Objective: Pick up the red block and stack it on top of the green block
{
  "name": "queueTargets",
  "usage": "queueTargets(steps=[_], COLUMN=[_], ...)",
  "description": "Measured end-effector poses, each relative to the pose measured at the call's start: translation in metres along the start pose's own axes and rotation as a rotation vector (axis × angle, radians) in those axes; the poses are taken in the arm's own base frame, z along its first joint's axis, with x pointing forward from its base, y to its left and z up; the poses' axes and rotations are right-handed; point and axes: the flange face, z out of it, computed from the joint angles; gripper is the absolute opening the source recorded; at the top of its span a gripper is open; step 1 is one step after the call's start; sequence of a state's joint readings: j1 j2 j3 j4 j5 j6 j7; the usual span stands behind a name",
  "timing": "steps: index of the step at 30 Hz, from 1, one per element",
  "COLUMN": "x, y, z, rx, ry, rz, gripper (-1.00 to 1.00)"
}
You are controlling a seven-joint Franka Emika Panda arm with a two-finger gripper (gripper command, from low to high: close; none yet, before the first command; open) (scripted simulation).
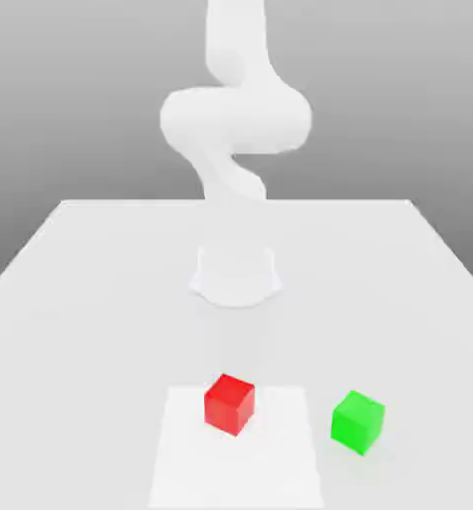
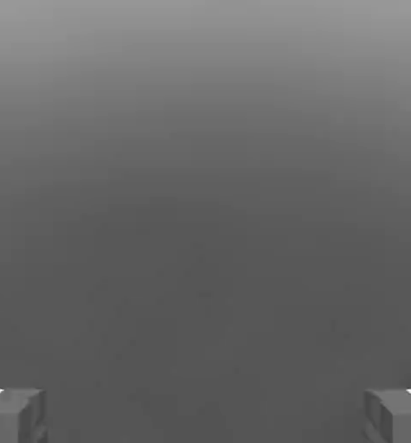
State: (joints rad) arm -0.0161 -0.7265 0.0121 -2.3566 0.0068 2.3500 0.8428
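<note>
The red block (image 1: 229, 402) was seen resting on a pale square mat (image 1: 180, 468) at the near end of the white table (image 1: 81, 289), with the green block (image 1: 357, 420) just off the mat toward the exterior view's right, apart from it. The Panda arm (image 1: 235, 120) was folded upright above its base (image 1: 236, 274), well behind both cubes. In the hand view the fingertips (image 2: 14, 415) were spread wide, nothing held between them; the gripper (image 2: 205, 417) faced blank grey. A reach forward and down was judged necessary
</note>
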Motion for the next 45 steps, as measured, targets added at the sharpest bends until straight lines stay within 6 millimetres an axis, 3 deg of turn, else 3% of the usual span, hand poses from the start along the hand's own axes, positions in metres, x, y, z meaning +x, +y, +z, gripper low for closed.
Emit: queueTargets(steps=[5, 10, 15, 17, 19, 24, 25, 32, 38, 40, 45], x=[-0.03, -0.078, -0.146, -0.178, -0.197, -0.221, -0.225, -0.226, -0.205, -0.205, -0.286], y=[0.036, 0.094, 0.175, 0.212, 0.234, 0.26, 0.265, 0.266, 0.241, 0.224, 0.118], z=[0.124, 0.224, 0.3, 0.321, 0.336, 0.37, 0.377, 0.378, 0.342, 0.334, 0.319], rx=[-0.154, -0.316, -0.502, -0.585, -0.623, -0.635, -0.635, -0.634, -0.635, -0.631, -0.58], ry=[-0.11, -0.206, -0.297, -0.331, -0.345, -0.35, -0.351, -0.35, -0.349, -0.355, -0.426], rz=[0.114, 0.228, 0.351, 0.402, 0.425, 0.433, 0.433, 0.433, 0.433, 0.416, 0.187], gripper=[0.0, 0.0, 0.0, 0.0, 0.0, 0.0, -1.0, -1.0, -1.0, -1.0, -1.0])
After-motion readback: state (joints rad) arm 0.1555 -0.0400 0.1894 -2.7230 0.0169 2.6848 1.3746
